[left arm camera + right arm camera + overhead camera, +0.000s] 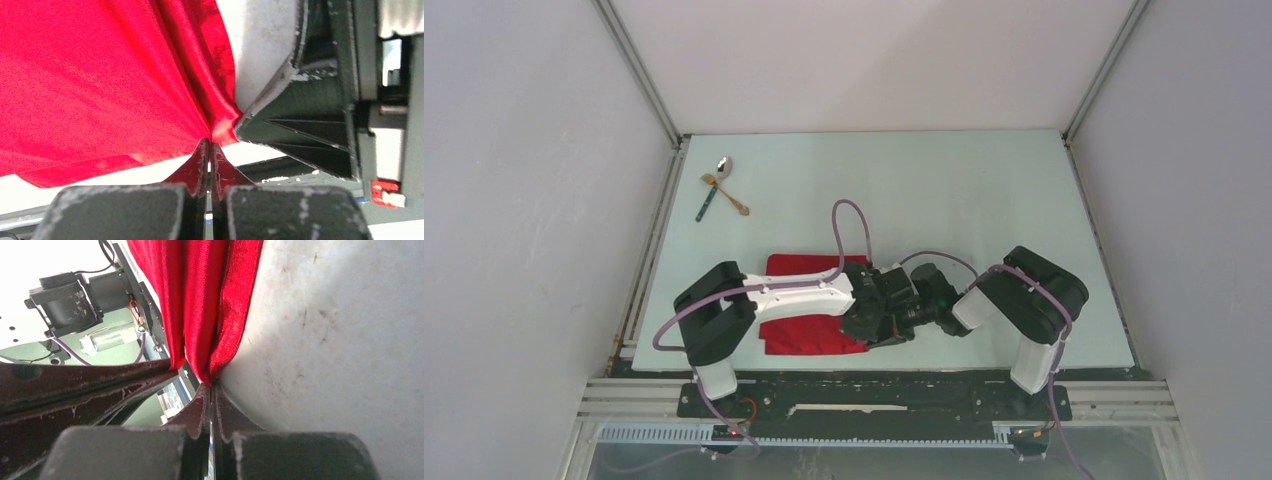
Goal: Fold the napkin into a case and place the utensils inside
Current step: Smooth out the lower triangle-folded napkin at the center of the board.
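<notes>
Left gripper (210,143) and right gripper (212,385), jaws together on napkin (100,75) edge.

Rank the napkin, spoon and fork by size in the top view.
1. napkin, clearly largest.
2. gold fork, spoon: tiny and clustered, too alike to rank.

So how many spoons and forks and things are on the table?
2, in a little pile at the table's far left corner: the teal-handled spoon and the gold fork crossing it. They overlap, so another could hide.
</notes>
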Motion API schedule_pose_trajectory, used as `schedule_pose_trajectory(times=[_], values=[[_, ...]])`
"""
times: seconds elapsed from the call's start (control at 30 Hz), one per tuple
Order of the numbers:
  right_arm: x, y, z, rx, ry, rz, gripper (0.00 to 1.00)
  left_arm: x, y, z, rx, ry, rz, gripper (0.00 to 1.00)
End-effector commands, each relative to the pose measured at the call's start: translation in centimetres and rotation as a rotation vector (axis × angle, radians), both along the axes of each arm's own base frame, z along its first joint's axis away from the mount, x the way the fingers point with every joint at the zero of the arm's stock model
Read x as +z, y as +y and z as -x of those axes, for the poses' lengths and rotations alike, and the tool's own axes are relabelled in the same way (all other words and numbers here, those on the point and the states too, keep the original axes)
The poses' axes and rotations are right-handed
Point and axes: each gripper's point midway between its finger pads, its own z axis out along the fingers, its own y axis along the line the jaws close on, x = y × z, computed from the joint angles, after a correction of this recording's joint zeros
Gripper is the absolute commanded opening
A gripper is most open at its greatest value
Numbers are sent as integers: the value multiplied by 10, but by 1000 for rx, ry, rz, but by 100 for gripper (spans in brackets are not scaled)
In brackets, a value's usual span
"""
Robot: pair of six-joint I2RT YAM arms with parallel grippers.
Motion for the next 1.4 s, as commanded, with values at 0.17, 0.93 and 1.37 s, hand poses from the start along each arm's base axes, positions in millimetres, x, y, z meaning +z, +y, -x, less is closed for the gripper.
schedule_pose_trajectory(times=[0.17,0.93,1.37], values=[[-7,1,-1,-21,-2,-1,0,18,-24,11,-19,32,122,0],[-10,0,-5,-37,5,-7,0,13,-35,22,-70,82,112,3],[-2,-21,8,-30,-16,80,28,84,-1,-17,44,-38,331,48]])
